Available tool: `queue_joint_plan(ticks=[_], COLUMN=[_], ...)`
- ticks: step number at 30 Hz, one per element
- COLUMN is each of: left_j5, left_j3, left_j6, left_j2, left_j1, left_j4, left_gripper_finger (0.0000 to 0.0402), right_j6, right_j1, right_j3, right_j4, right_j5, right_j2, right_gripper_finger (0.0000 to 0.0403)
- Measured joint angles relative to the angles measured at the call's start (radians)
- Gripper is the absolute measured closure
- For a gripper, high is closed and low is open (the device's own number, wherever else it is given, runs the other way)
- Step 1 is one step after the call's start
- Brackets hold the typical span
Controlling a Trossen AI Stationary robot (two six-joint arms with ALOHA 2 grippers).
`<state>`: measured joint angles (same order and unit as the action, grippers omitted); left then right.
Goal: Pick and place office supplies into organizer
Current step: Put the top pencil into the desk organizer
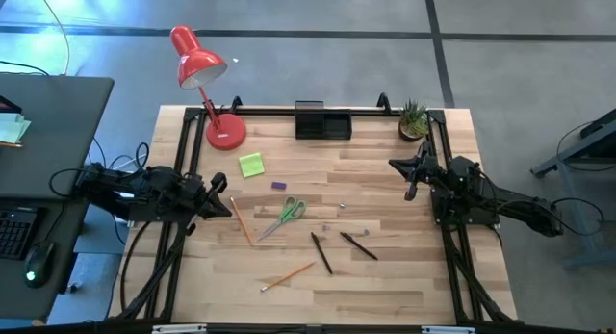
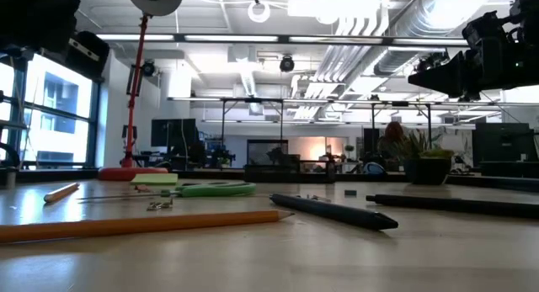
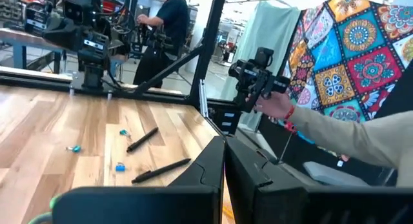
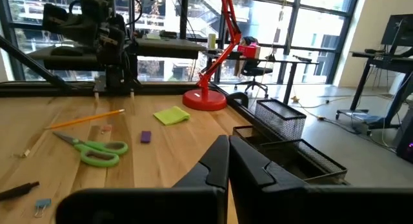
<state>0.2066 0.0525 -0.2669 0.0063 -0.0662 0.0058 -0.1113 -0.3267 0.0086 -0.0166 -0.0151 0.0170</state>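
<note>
The supplies lie loose on the wooden table: a lime-green sticky pad (image 1: 251, 165) (image 4: 171, 115), a purple block (image 1: 279, 186) (image 4: 146, 137), green-handled scissors (image 1: 285, 215) (image 4: 97, 150), two orange pencils (image 1: 240, 220) (image 1: 287, 275) and two dark pens (image 1: 320, 252) (image 1: 358, 244). The black organizer (image 1: 322, 120) (image 4: 284, 141) stands at the far edge. My left gripper (image 1: 221, 197) (image 3: 224, 169) hovers shut at the left side, near the pencil. My right gripper (image 1: 411, 173) (image 4: 229, 166) hovers shut at the right side.
A red desk lamp (image 1: 207, 84) stands at the far left corner and a small potted plant (image 1: 414, 120) at the far right one. Small binder clips (image 3: 120, 166) lie near the pens. A person's hand (image 3: 274, 104) holds a device beyond the table's near edge.
</note>
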Motion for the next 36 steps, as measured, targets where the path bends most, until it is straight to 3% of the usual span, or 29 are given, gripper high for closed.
queue_joint_plan(ticks=[5, 17, 19, 23, 26, 30, 36], left_j5=[-0.053, -0.232, -0.275, -0.359, -0.41, -0.417, -0.421], left_j3=[0.0, 0.001, 0.014, 0.073, 0.124, 0.2, 0.262], left_j6=[0.0, 0.011, 0.043, 0.13, 0.179, 0.192, 0.192], left_j2=[0.0, 0.002, 0.005, 0.046, 0.117, 0.259, 0.478], left_j1=[0.0, 0.0, 0.0, 0.0, 0.001, 0.0, 0.0], left_j4=[0.057, 0.075, 0.069, 0.07, 0.068, 0.029, -0.006], left_gripper_finger=[0.0401, 0.0401, 0.0401, 0.0401, 0.039, 0.0344, 0.0265], right_j6=[0.013, 0.461, 0.468, 0.447, 0.443, 0.442, 0.469], right_j1=[0.0, 0.0, 0.0, 0.001, 0.001, 0.007, 0.12], right_j3=[0.0, 0.0, 0.002, 0.062, 0.119, 0.209, 0.335], right_j4=[-0.004, -0.142, -0.182, -0.094, 0.011, 0.128, 0.155], right_j5=[0.0, -0.045, -0.037, 0.041, 0.043, 0.068, 0.102], right_j2=[0.0, 0.0, 0.001, 0.033, 0.115, 0.294, 0.636], right_gripper_finger=[0.0402, 0.0402, 0.0402, 0.0402, 0.0402, 0.0394, 0.0323])
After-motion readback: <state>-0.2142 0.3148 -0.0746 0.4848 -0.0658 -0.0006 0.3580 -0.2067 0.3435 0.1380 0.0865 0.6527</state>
